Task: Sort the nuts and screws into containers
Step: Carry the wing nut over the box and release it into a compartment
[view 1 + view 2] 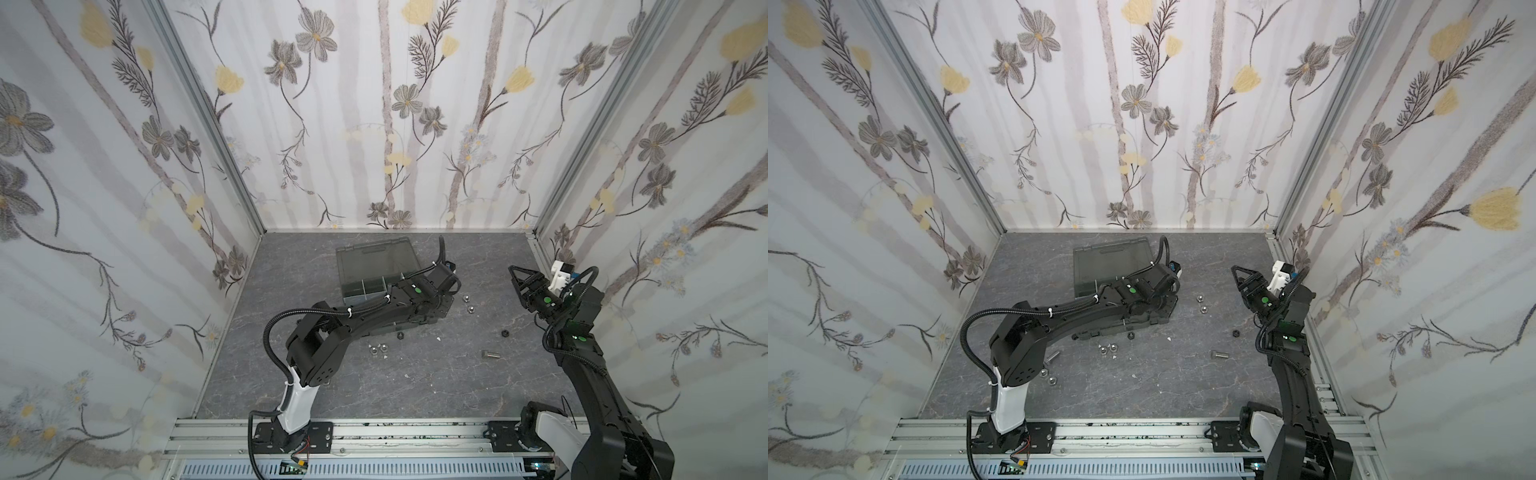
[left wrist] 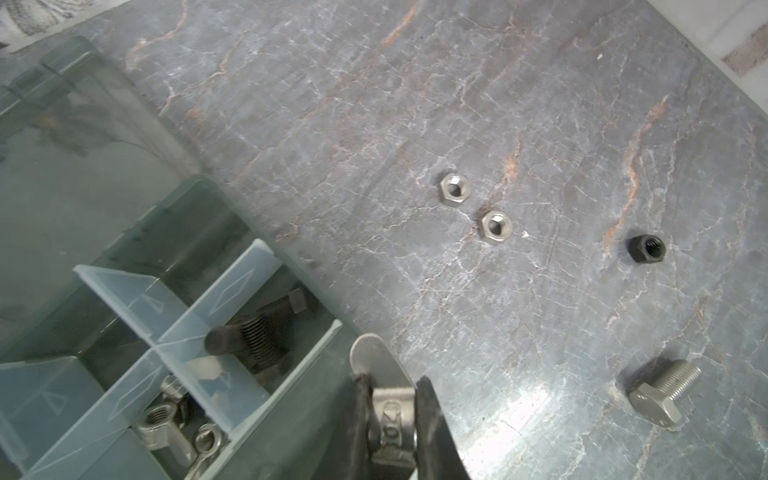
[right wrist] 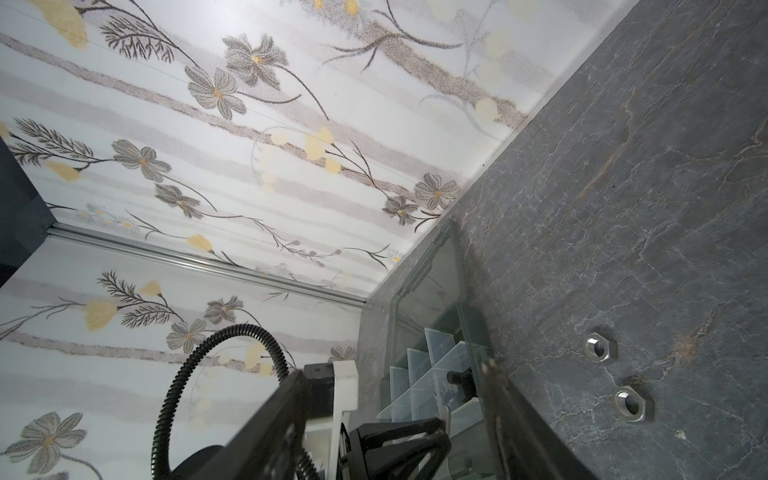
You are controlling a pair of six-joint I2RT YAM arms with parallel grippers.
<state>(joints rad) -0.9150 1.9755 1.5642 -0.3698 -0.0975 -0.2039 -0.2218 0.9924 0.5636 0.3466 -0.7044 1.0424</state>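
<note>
L fingers (image 2: 434,424) clamped tight on a silver wing nut (image 2: 374,357), one wing poking out past the tips. It's held just beside the box (image 2: 303,399) outer wall, over the table (image 2: 540,124). R fingers (image 3: 270,424) approx half apart, nothing btwn them, over the table's right side.

Loose on table in a top view:
- 6 silver nuts (image 1: 1200,298), in 3 pairs
- 2 black nuts (image 1: 1236,332)
- 2 silver screws (image 1: 1219,354), one half hidden by L arm

In the cells (image 2: 237,291): black screws (image 2: 257,336), looks like 2. Next cell has a few silver pcs, count unclear.
</note>
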